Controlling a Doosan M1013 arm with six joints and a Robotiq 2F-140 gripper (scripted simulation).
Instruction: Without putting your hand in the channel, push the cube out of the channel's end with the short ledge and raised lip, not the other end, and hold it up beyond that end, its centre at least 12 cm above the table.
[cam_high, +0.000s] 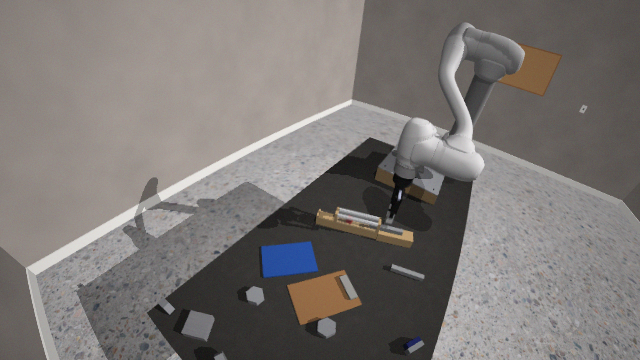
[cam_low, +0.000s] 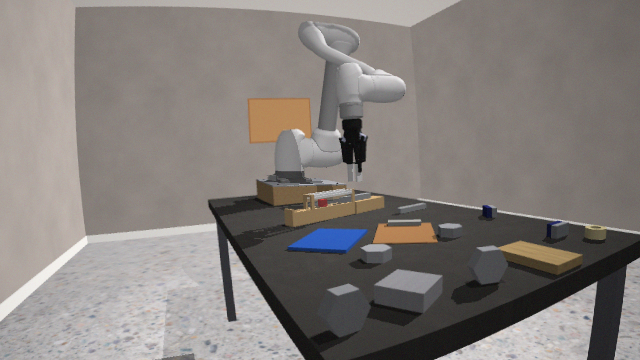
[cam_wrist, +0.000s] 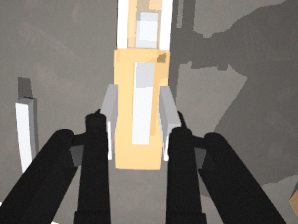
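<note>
The tan wooden channel (cam_high: 350, 229) (cam_low: 310, 215) (cam_wrist: 127, 143) lies across the dark table in front of the robot's base. Its taller part has grey rails along the top, and its lower part has a grey strip (cam_high: 392, 230) (cam_wrist: 141, 103) along the inside. The small red cube (cam_high: 347, 218) (cam_low: 323, 202) sits inside the taller part. My gripper (cam_high: 389, 219) (cam_low: 354, 175) (cam_wrist: 138, 99) hangs pointing down, well above the lower part of the channel. Its fingers stand a little apart with nothing between them. A loose grey stick (cam_high: 407, 272) (cam_low: 412, 207) (cam_wrist: 25, 136) lies on the table beside the channel.
A blue mat (cam_high: 289, 259) (cam_low: 327, 240) and an orange board (cam_high: 320, 297) (cam_low: 405, 233) with a grey block on it lie nearer the front. Grey hexagonal and square blocks, a wooden plank (cam_low: 542, 256), small blue-and-grey blocks and a tape roll (cam_low: 595, 232) are scattered around.
</note>
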